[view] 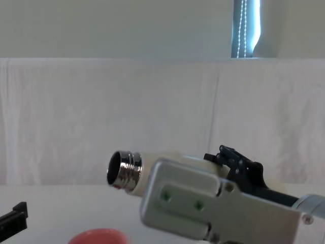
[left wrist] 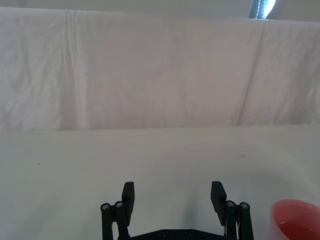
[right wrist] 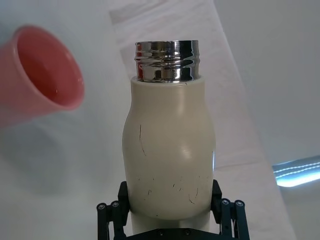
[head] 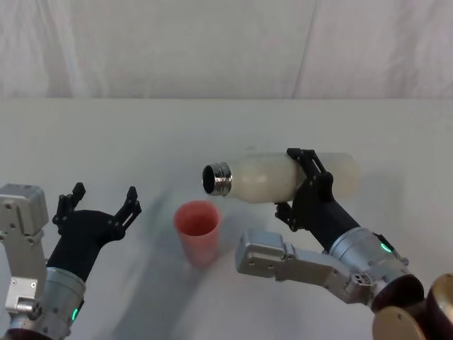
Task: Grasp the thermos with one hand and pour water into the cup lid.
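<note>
Black left gripper (head: pixel 98 204): parked low on your left with its jaws spread wide and holding nothing.
Cup lid (head: pixel 197 230): upright on the worktop (head: pixel 127 134), just below the bottle's mouth.
Thermos (head: pixel 283 176): lying almost level in the air, chrome neck (head: pixel 218 179) above the cup's far rim.
Right gripper (head: pixel 306 183): jaws clamped round the bottle's middle.
Risk: tip further without centring and you may pour past the rim.
</note>
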